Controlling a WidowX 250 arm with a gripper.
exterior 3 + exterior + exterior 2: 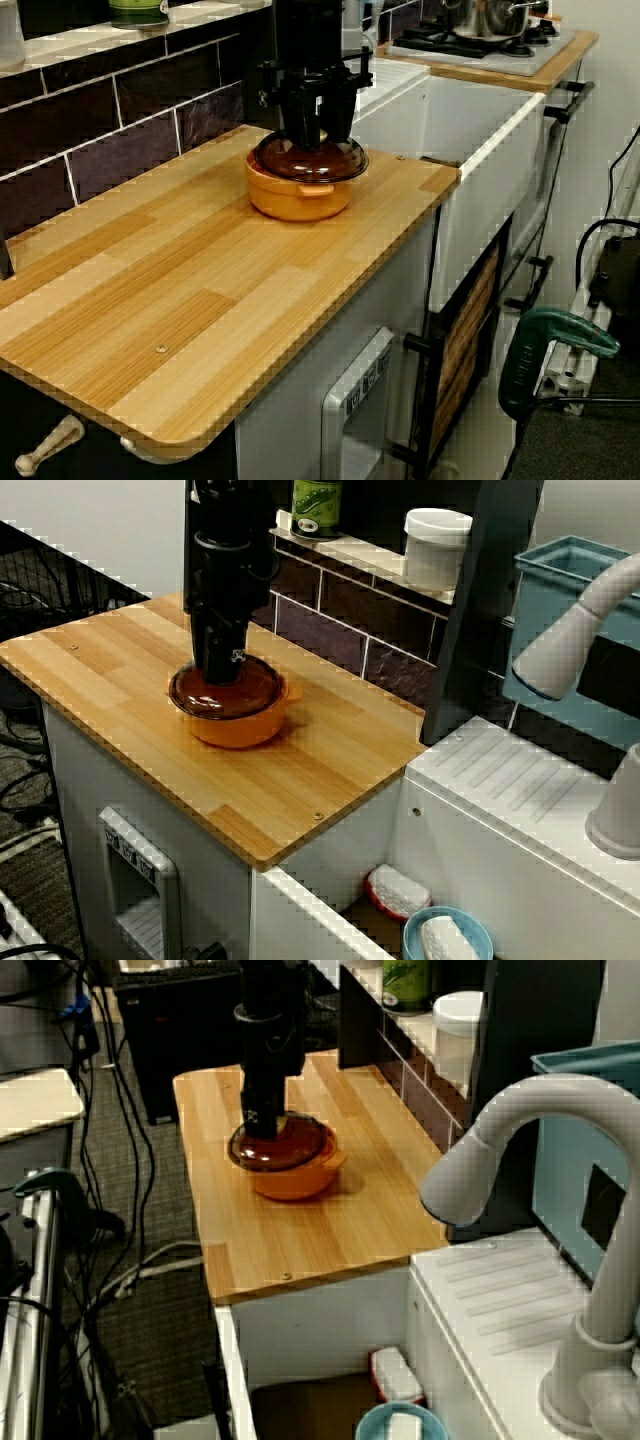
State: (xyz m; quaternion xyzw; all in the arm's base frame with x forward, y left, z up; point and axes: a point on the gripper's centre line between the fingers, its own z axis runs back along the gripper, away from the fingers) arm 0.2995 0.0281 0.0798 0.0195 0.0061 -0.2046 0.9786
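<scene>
Gripper: black gripper [318,137] points straight down onto the middle of the lid. In the low view along the counter its fingers [301,122] are clenched in around the lid's knob.
Lid: dark brown glass lid [255,692] is held tilted and off-centre over the pot.
Pot: orange pot [240,730] with small side handles stands on the counter, toward the back wall and nearer the sink end.
Counter: light wooden counter [100,670] with a dark tiled wall behind it.
Shelf: the ledge above the tiles bears a green jar [317,505] and a white tub [436,546], both well apart from the pot.
Sink side: grey faucet [570,630] over a white drainboard; a blue bowl [470,928] lies down in the basin.
Far end: a steel pan [490,15] on the stove, seen in the low view.
</scene>
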